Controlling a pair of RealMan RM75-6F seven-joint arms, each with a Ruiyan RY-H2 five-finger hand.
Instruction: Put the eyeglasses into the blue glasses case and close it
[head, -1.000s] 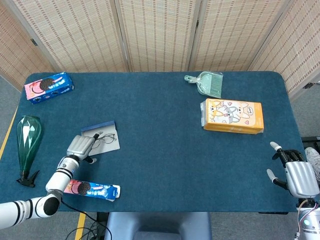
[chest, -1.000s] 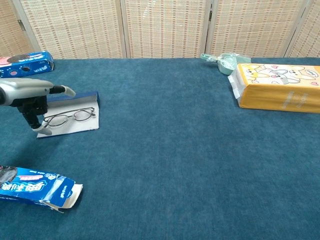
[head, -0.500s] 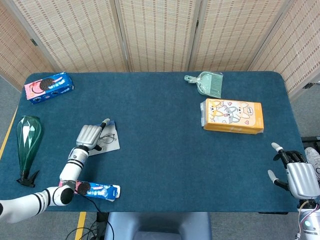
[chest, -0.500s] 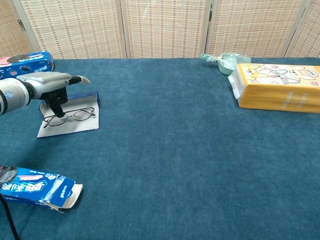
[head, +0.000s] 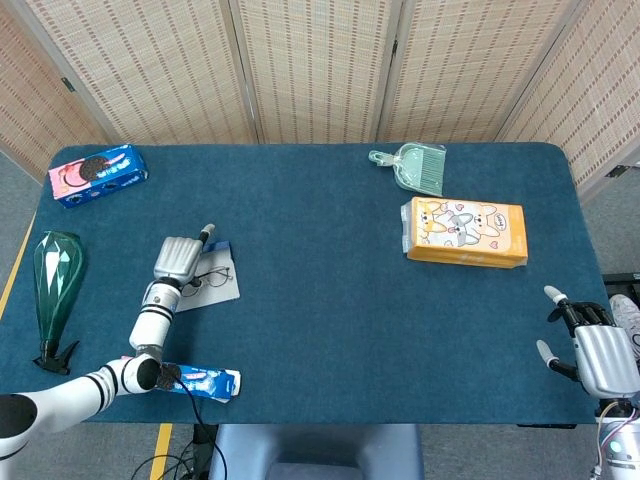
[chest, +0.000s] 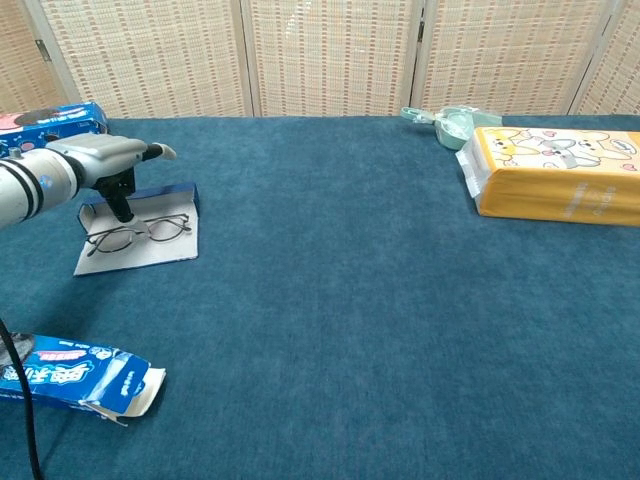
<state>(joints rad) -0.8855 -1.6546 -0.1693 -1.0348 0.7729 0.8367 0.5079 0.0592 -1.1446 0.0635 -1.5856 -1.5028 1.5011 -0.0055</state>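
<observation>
The blue glasses case (head: 216, 288) (chest: 168, 196) lies open at the table's left, its pale inside facing up. The thin-rimmed eyeglasses (head: 209, 277) (chest: 140, 231) rest folded on that pale inside. My left hand (head: 178, 259) (chest: 104, 160) hovers over the case's back left part, thumb hanging down at the eyeglasses' bridge and a finger stretched to the right. It holds nothing. Whether a fingertip touches the case is unclear. My right hand (head: 598, 356) sits at the table's near right corner with fingers spread and nothing in it; the chest view does not show it.
A blue cookie box (head: 98, 173) (chest: 50, 119) lies at the back left, and a green bottle (head: 57, 285) on the left edge. A torn cookie sleeve (head: 190, 380) (chest: 82, 375) lies near the front. An orange box (head: 465, 232) (chest: 555, 175) and a green dustpan (head: 415, 167) (chest: 445, 122) are far right.
My left hand has travelled from the case's near left corner back and slightly right, and is now over its rear part. The eyeglasses, case and right hand have not moved.
</observation>
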